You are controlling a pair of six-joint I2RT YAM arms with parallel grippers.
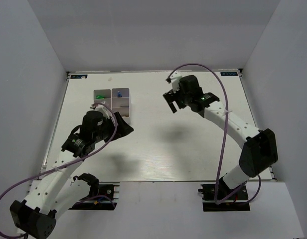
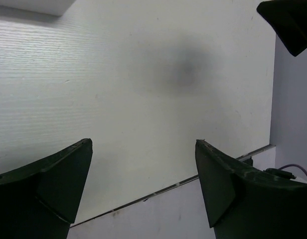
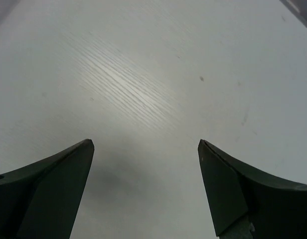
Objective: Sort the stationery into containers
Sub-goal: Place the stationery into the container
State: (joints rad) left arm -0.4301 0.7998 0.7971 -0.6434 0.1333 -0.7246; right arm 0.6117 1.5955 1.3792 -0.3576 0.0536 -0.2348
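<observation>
The white divided tray (image 1: 112,104) sits at the far left of the table. A green-tipped item (image 1: 99,96) lies in its far left compartment and a blue item (image 1: 119,93) in the far right one. My left gripper (image 1: 124,127) hovers just near and right of the tray, open and empty; its wrist view (image 2: 143,144) shows only bare table between the jaws, with the tray's corner (image 2: 39,6) at the top left. My right gripper (image 1: 172,105) is open and empty above the table's middle right; its wrist view (image 3: 146,144) shows only bare table.
White walls enclose the table on three sides. The table's near edge (image 2: 168,188) runs below my left fingers. The other arm's dark part (image 2: 290,22) shows at the top right of the left wrist view. Purple cables loop from both arms.
</observation>
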